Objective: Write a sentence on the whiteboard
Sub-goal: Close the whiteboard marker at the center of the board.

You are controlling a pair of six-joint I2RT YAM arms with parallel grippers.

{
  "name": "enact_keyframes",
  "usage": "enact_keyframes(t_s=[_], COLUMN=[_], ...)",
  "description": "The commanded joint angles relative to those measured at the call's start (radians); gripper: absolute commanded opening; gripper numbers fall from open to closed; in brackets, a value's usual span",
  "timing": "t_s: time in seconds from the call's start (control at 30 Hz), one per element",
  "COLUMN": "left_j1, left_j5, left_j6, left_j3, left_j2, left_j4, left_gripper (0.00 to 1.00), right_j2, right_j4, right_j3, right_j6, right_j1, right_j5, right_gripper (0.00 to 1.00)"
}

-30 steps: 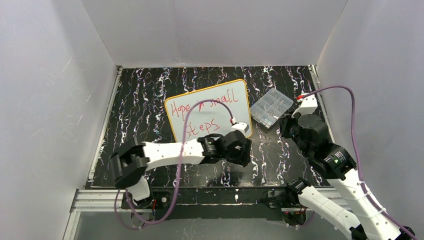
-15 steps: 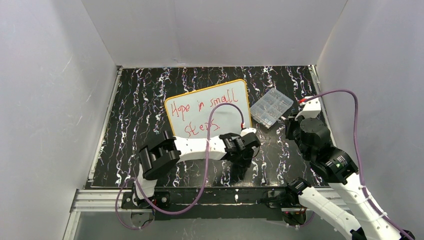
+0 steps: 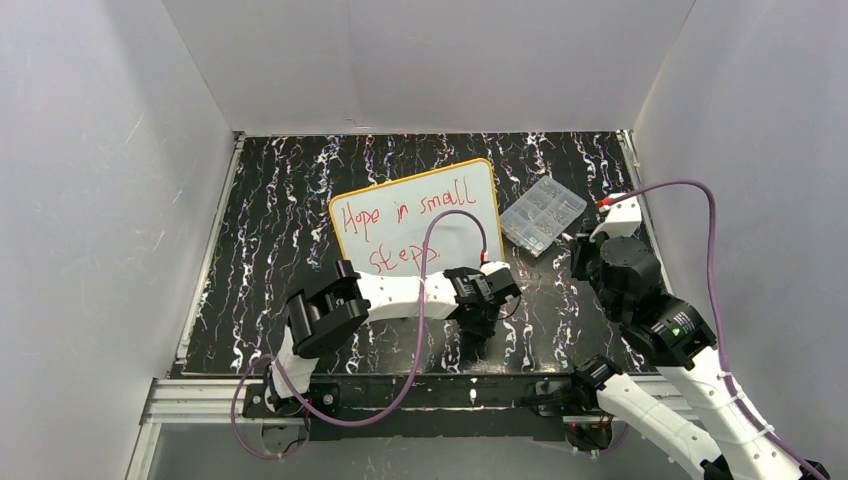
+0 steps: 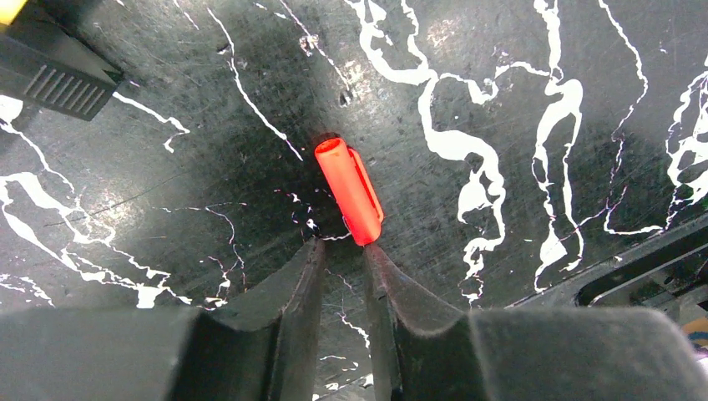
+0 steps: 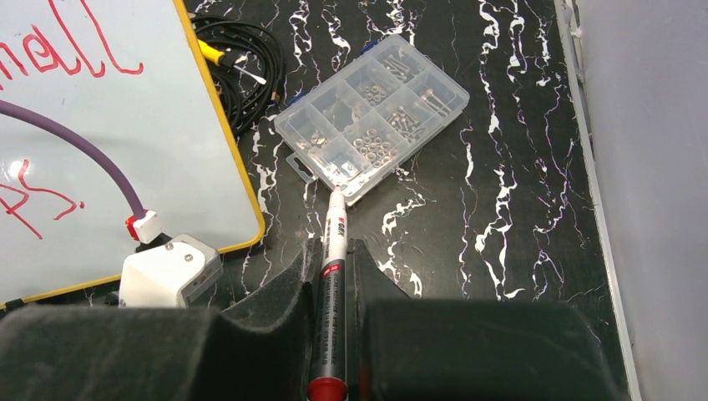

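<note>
Left wrist: your left jaws sitting narrowly apart at red cap (image 4: 349, 190), pinch unclear; try reaching deeper, centred. Right jaws pinching marker (image 5: 334, 251).

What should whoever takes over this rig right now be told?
Left claw: narrowly open, tips at the red cap lying on the table, not gripping it.
Right claw: shut on the uncapped marker, right of the whiteboard.
Done: sentence "Hope in small steps." is written.
Left: probably pick up the cap and recap the marker.
</note>
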Motion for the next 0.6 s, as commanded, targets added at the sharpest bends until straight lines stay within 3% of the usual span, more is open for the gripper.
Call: enact_keyframes(t_s=[0.0, 0.43, 0.57], left_j1=[0.002, 0.002, 0.006], left_j5=[-0.023, 0.011, -0.029], left_j6=[0.015, 0.044, 0.06], left_j3=[0.031, 0.075, 0.115], left_j2=[0.0, 0.026, 0.065], left_j4=[-0.044, -0.001, -0.053], left_gripper=[0.22, 0.34, 0.3], right_j2=[-0.012, -0.013, -0.023], right_j4=[0.052, 0.053, 0.054], right_j3=[-0.016, -0.022, -0.025], right_j6=[-0.006, -0.006, -0.006], right_j1=[-0.003, -0.002, -0.003], right_j5=[0.022, 0.019, 0.024], right_gripper=[0.01, 0.01, 0.01])
